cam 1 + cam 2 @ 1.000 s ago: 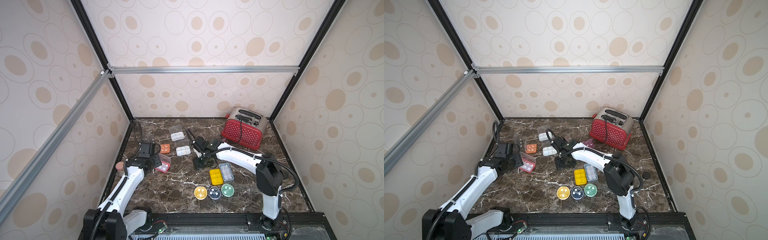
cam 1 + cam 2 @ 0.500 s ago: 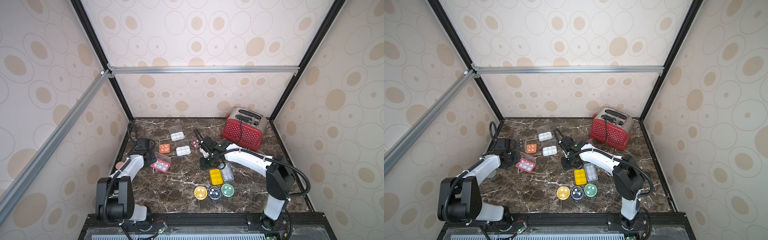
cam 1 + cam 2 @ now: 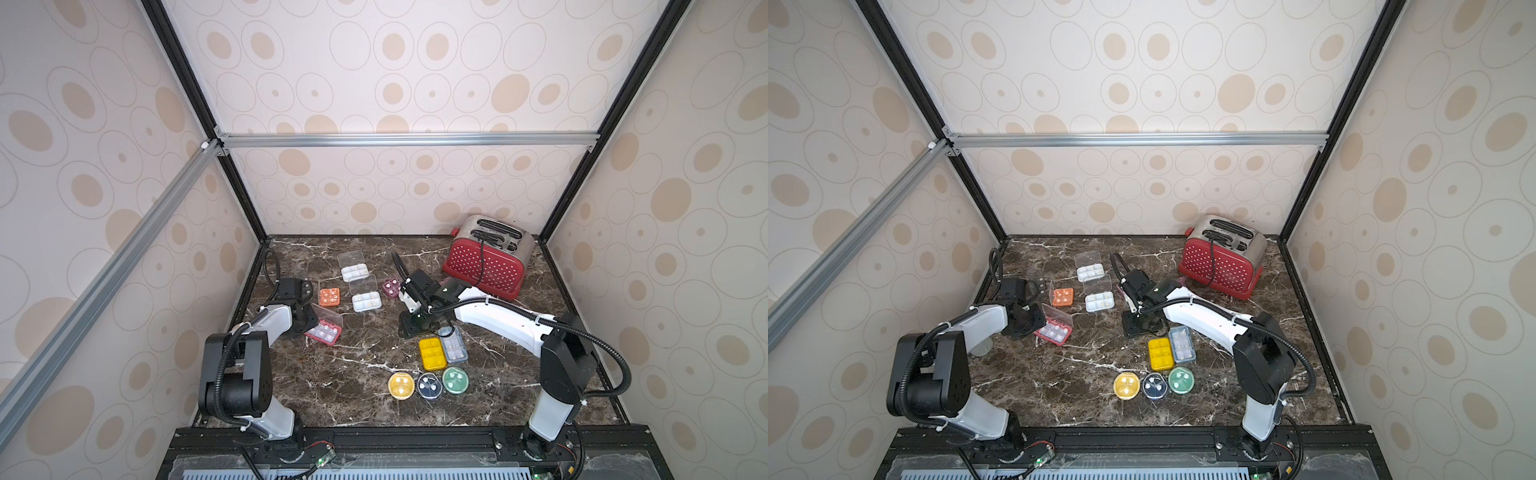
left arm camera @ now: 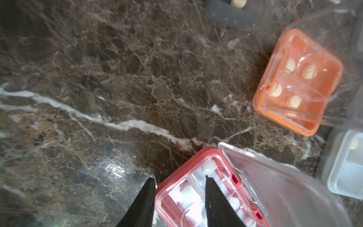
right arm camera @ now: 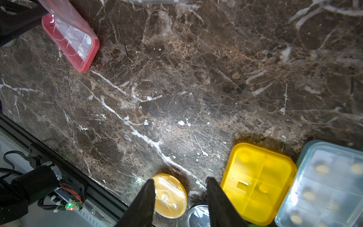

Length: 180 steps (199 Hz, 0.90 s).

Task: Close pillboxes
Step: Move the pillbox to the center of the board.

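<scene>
In both top views the pillboxes lie spread over the marble table (image 3: 332, 386), and a red toaster (image 3: 486, 266) stands at its far right corner. The left gripper (image 3: 309, 326) reaches the end of the red pillbox (image 3: 325, 333) nearest the left wall; that box's clear lid stands up at a slant. Behind it sits the orange pillbox (image 3: 329, 296). To its right are the near white pillbox (image 3: 365, 301) and the far white pillbox (image 3: 354, 272), both with lids thrown back. The purple pillbox (image 3: 391, 287) lies just beside the right arm's wrist. The right gripper (image 3: 415, 328) hangs over mid-table, just behind the yellow pillbox (image 3: 432, 353) and the pale blue pillbox (image 3: 454, 349). Those two lie side by side with lids down. In front of them sit the round yellow pillbox (image 3: 401, 384), round navy pillbox (image 3: 429, 385) and round green pillbox (image 3: 455, 380) in a row. In the left wrist view the left gripper (image 4: 178, 178) has its fingers apart. One is outside the red pillbox's (image 4: 196, 163) end wall, and one is over its compartments of white pills. It clamps nothing, and I cannot tell whether either finger touches. In the right wrist view the right gripper (image 5: 179, 179) is released and empty above the table, and the round yellow pillbox shows between its fingers.
</scene>
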Motion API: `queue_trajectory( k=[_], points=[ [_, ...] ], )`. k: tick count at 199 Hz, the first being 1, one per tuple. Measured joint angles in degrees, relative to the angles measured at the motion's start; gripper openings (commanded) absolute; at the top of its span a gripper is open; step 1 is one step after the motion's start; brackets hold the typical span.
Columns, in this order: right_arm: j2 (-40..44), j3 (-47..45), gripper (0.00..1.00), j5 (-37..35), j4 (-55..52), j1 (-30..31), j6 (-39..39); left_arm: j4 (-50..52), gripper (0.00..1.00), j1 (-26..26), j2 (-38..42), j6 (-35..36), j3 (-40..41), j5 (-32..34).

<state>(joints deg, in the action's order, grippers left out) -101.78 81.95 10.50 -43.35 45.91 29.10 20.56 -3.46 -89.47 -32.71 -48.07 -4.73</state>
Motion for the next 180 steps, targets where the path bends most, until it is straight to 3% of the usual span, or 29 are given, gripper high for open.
queue_trajectory(
  k=[31, 78, 180],
  points=[
    [0.0, 0.0, 0.45, -0.1, 0.0, 0.0, 0.0, -2.1, 0.36, 0.0, 0.4, 0.4, 1.9, -2.8],
    [0.0, 0.0, 0.45, -0.3, 0.0, 0.0, 0.2, -3.4, 0.37, 2.4, 2.6, 1.2, 4.9, -4.9],
    [0.0, -2.1, 0.45, -0.4, 1.4, 0.0, 0.1, -7.4, 0.42, 20.7, 2.8, -5.5, 7.3, -9.1]
  ],
)
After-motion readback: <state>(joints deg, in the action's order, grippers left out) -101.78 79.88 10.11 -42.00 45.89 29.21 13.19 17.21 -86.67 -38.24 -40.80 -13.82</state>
